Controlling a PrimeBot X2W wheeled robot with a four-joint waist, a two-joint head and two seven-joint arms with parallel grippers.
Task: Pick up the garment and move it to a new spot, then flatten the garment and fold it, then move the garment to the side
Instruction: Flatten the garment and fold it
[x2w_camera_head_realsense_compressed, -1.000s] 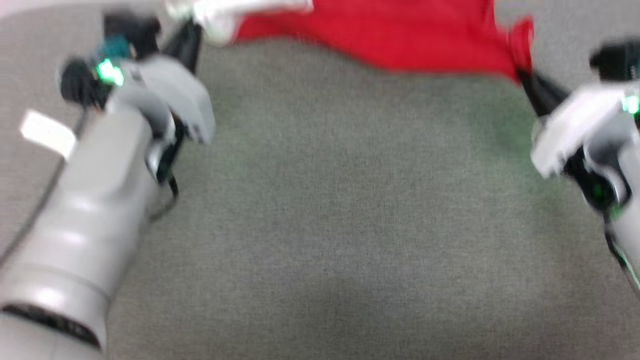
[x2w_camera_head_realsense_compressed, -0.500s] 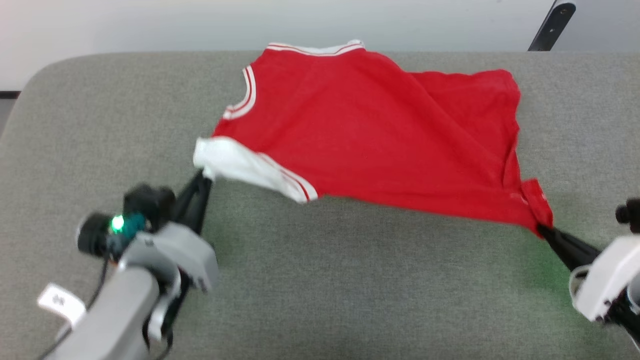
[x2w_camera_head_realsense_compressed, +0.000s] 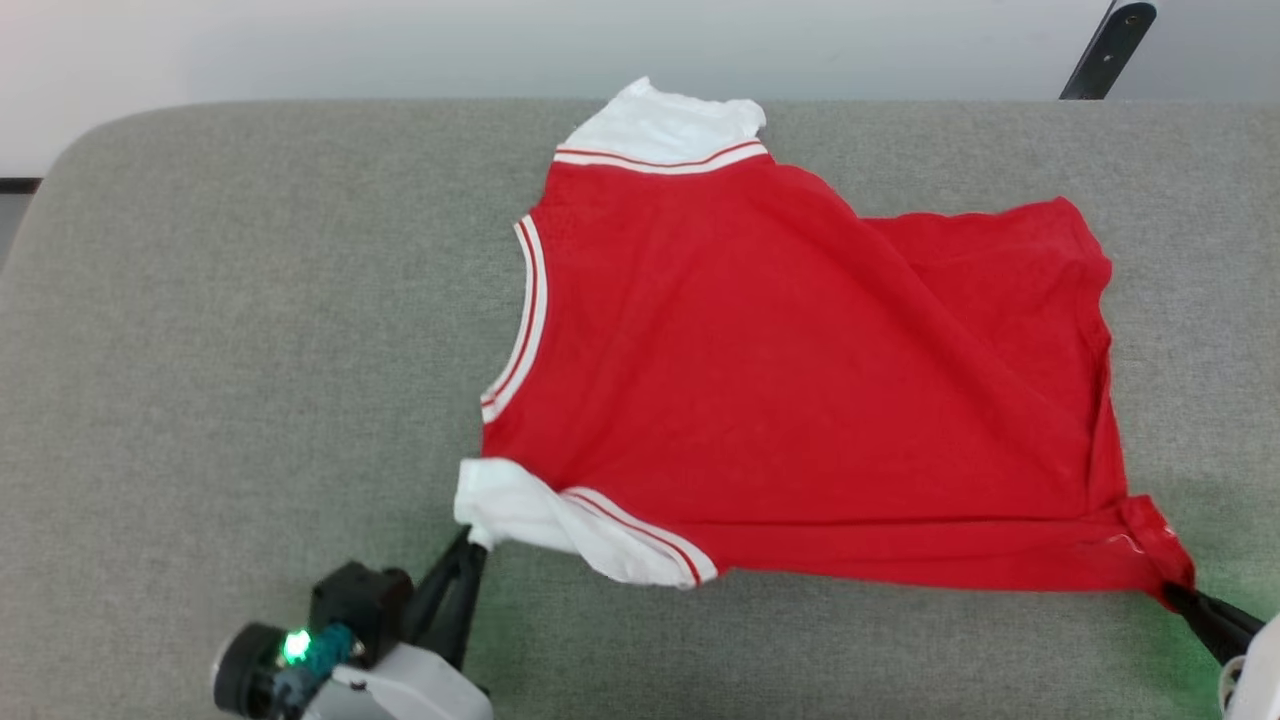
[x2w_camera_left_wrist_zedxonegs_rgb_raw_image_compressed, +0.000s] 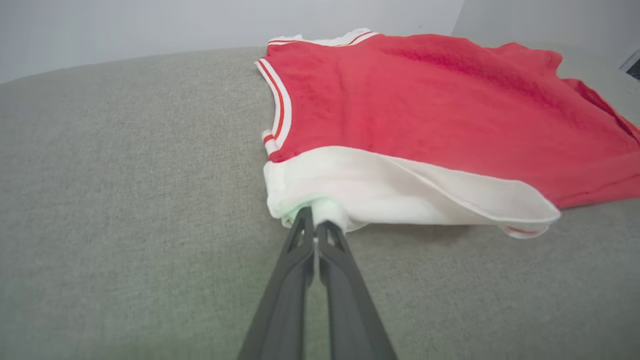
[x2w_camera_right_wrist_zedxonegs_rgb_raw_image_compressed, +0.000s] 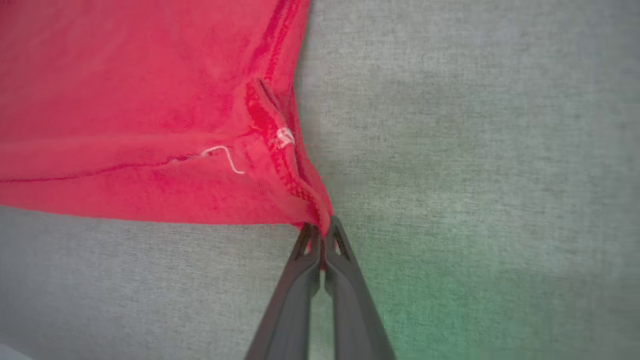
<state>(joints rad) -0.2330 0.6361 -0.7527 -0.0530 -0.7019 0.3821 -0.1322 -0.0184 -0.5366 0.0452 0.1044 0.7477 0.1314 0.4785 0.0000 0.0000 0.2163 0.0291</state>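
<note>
The garment (x2w_camera_head_realsense_compressed: 790, 380), a red jersey T-shirt with white sleeves and striped trim, lies spread on the grey padded table, plain red face up; no lettering shows. My left gripper (x2w_camera_head_realsense_compressed: 472, 542) at the lower left is shut on the near white sleeve (x2w_camera_left_wrist_zedxonegs_rgb_raw_image_compressed: 350, 190), its tips pinching the bunched cuff (x2w_camera_left_wrist_zedxonegs_rgb_raw_image_compressed: 315, 220). At the lower right, my right gripper (x2w_camera_head_realsense_compressed: 1178, 596) is shut on the near red hem corner (x2w_camera_right_wrist_zedxonegs_rgb_raw_image_compressed: 300, 195). The near edge is pulled taut between the two grippers and the far sleeve (x2w_camera_head_realsense_compressed: 660, 125) lies by the table's back edge.
The grey fabric table (x2w_camera_head_realsense_compressed: 250, 330) has wide bare room left of the shirt and a strip in front of it. A pale wall runs behind the table. A dark slanted post (x2w_camera_head_realsense_compressed: 1105, 45) stands at the far right corner.
The head camera has tilted up, bringing the whole shirt into view. Both grippers have drawn the shirt toward me and it has settled flatter, with the far sleeve now spread out.
</note>
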